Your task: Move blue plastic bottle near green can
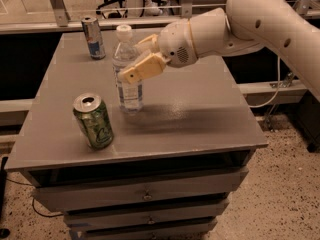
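I see my gripper [131, 60] clamped around blue plastic bottle [129, 91] at mid-height, bottle upright over table [200, 119] centre-left, green can [94, 121] near, front-left of it, blue-and-silver can [93, 37] at back edge.

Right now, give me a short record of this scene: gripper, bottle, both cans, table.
gripper: shut on the blue plastic bottle at mid-height
bottle position: upright, behind and right of the green can, not touching
green can: upright, front left
blue-and-silver can: upright, back left
table: grey, drawers below
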